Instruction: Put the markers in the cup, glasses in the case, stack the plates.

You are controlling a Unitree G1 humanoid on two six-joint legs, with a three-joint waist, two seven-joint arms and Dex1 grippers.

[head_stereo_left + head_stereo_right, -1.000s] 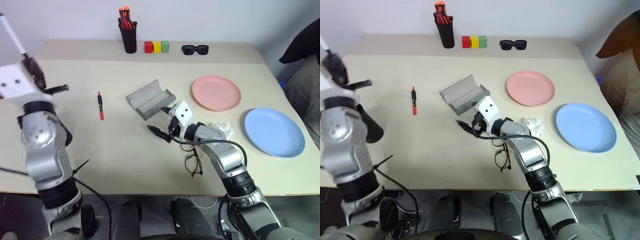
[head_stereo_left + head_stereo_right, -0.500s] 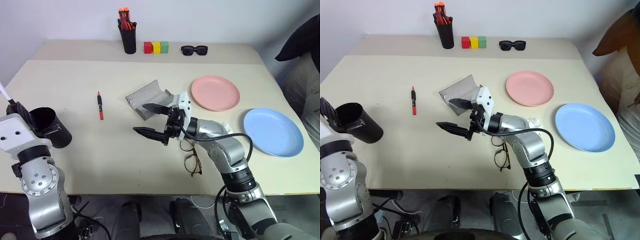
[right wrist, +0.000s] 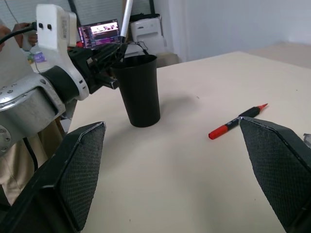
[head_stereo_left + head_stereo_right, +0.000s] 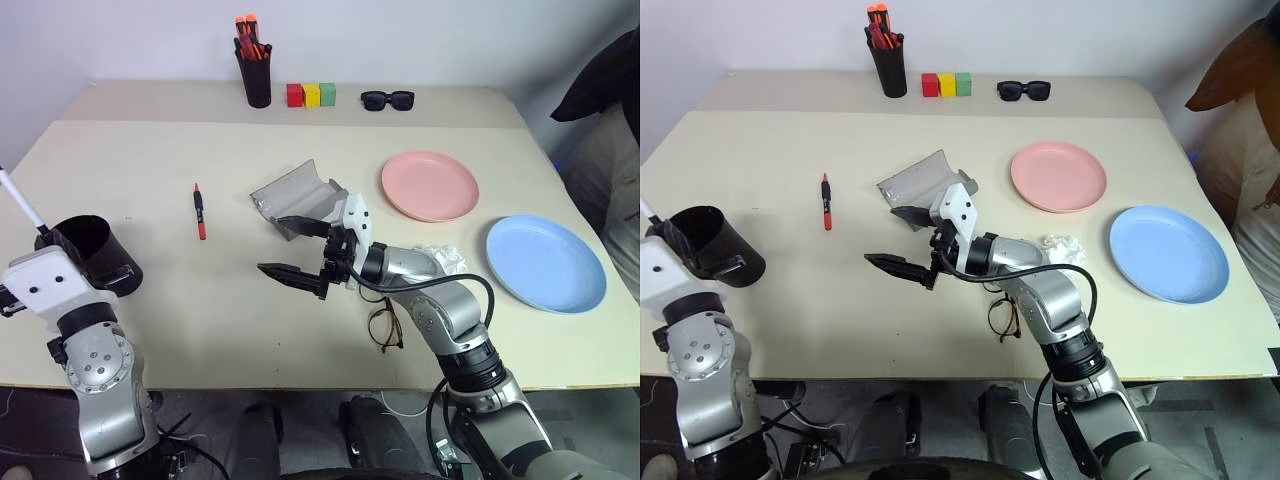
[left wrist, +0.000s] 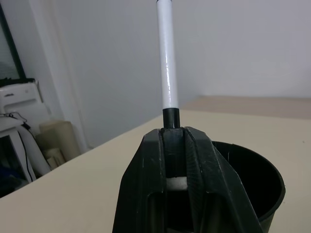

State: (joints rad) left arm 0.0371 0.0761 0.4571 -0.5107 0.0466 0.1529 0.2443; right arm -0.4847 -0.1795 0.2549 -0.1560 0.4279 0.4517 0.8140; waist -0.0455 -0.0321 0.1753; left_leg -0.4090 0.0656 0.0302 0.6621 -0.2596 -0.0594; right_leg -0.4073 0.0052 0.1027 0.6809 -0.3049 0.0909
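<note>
My left gripper (image 5: 173,141) is shut on the black end of the white marker (image 5: 166,58), which sticks up and away from it. It hovers at the left rim of the black cup (image 4: 92,250), which stands upright at the table's left edge. The red marker (image 4: 200,210) lies on the table further in. My right gripper (image 4: 292,248) is open and empty above the table's middle, pointing left. Behind it lies the open grey case (image 4: 297,195). The glasses (image 4: 385,328) lie near the front edge under my right forearm. The pink plate (image 4: 430,185) and blue plate (image 4: 545,262) lie apart at the right.
At the back stand a narrow black pot of orange-capped pens (image 4: 258,75), three coloured blocks (image 4: 313,94) and black sunglasses (image 4: 390,99). A crumpled white wrapper (image 4: 442,258) lies between my right arm and the blue plate. A person sits at the right edge (image 4: 610,110).
My left arm has come down from high up with the white marker to the cup's rim. My right gripper has swung left, away from the glasses, and stays open.
</note>
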